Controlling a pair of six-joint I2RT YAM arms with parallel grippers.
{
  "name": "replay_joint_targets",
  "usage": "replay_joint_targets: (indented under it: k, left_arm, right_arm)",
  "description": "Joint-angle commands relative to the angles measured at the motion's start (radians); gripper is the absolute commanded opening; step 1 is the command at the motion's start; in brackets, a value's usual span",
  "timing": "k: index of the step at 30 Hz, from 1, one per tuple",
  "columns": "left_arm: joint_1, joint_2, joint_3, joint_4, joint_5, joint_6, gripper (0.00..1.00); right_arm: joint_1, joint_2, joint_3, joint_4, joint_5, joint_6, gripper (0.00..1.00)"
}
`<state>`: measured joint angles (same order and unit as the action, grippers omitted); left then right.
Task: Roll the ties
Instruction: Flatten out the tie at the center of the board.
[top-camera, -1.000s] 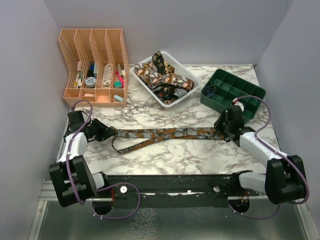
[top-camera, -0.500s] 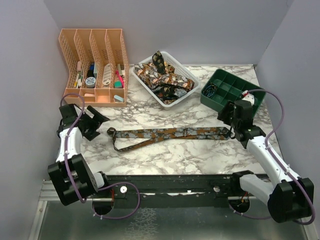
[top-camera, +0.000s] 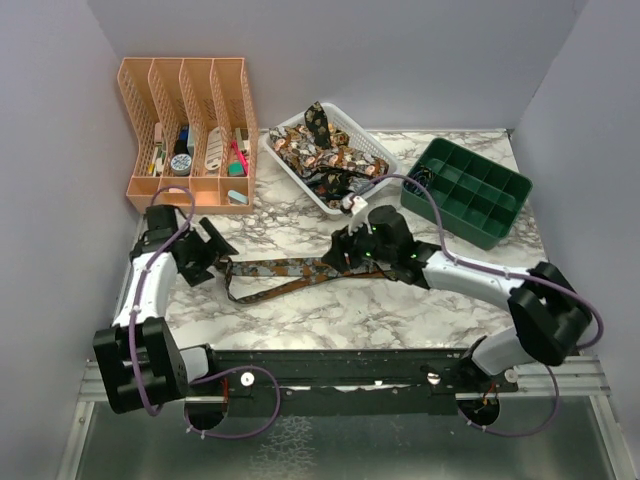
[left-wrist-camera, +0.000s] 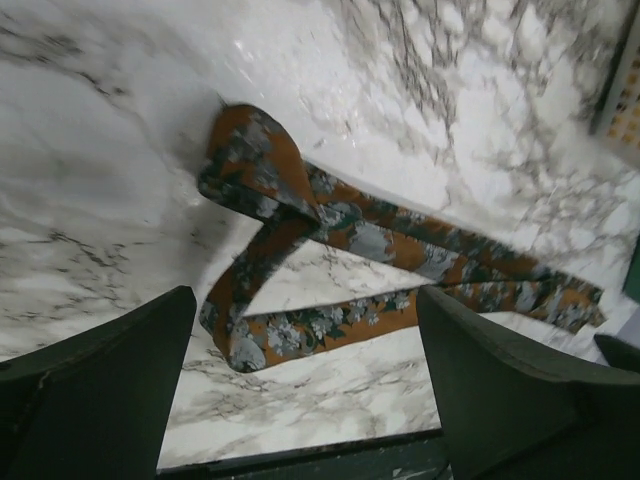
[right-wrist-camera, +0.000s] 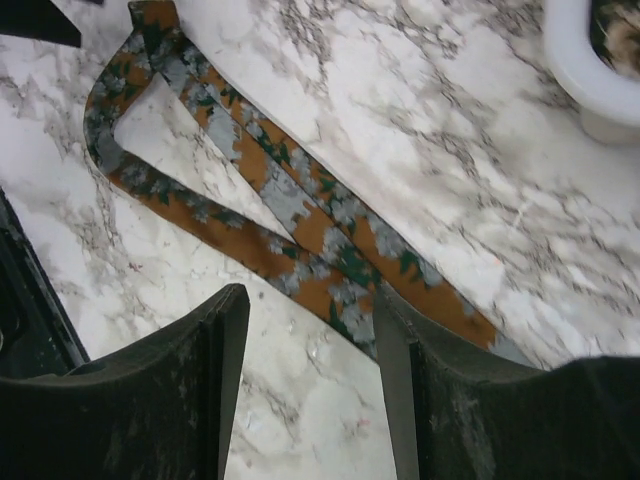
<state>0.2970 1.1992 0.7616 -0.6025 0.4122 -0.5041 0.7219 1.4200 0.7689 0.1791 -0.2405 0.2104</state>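
Since half a second ago the right gripper (top-camera: 345, 252) has swung in from the table's right side to the middle and now hangs over the tie (top-camera: 285, 270). The left gripper (top-camera: 212, 248) has edged nearer the tie's looped left end. The tie lies flat across the marble table (top-camera: 300, 315), doubled back on itself at the left. The left gripper is spread wide, the right about half open, and both hold nothing. In the left wrist view the loop lies ahead between the fingers (left-wrist-camera: 100, 390). In the right wrist view the doubled strip runs under one finger (right-wrist-camera: 440, 400). The right arm hides the tie's right end from above. Farther back stand a white basket (top-camera: 378, 152) of other ties (top-camera: 320, 160), a green tray (top-camera: 470, 218) and an orange organizer (top-camera: 185, 85), against plain grey walls (top-camera: 400, 60).
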Motion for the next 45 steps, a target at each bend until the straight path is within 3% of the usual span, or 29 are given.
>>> replay_joint_targets:
  k: [1, 6, 10, 13, 19, 23, 32, 37, 39, 45]
  left_arm:
    - [-0.173, 0.051, 0.035, -0.073, -0.118, -0.023, 0.88]
    - [-0.194, 0.064, 0.058, -0.1, -0.23, 0.018, 0.86]
    - [-0.202, 0.13, 0.085, -0.097, -0.22, 0.04, 0.71]
    - [-0.212, 0.171, 0.122, -0.081, -0.234, 0.068, 0.69]
    - [-0.228, 0.238, 0.176, -0.043, -0.161, 0.101, 0.52]
    - [-0.231, 0.285, 0.18, -0.04, -0.147, 0.111, 0.36]
    - [-0.231, 0.286, 0.183, -0.042, -0.176, 0.134, 0.35]
    - [-0.233, 0.276, 0.153, -0.054, -0.191, 0.156, 0.11]
    - [-0.232, 0.264, 0.138, -0.035, -0.169, 0.141, 0.01]
    - [-0.159, 0.188, 0.15, 0.102, 0.019, 0.005, 0.0]
  right_arm:
    - [0.058, 0.117, 0.106, 0.072, 0.012, -0.1, 0.58]
    - [0.078, 0.147, 0.123, 0.074, 0.004, -0.079, 0.58]
    - [0.078, 0.155, 0.11, 0.071, -0.016, -0.063, 0.58]
    - [0.078, 0.168, 0.125, 0.026, -0.022, -0.071, 0.58]
    - [0.078, 0.182, 0.142, -0.037, 0.009, -0.086, 0.57]
    - [0.078, 0.19, 0.147, -0.046, 0.023, -0.078, 0.57]
    - [0.078, 0.222, 0.184, -0.102, 0.028, -0.066, 0.57]
    - [0.077, 0.231, 0.19, -0.108, 0.025, -0.069, 0.57]
    - [0.078, 0.229, 0.18, -0.07, 0.004, -0.069, 0.57]
    - [0.078, 0.256, 0.19, -0.068, 0.018, -0.09, 0.57]
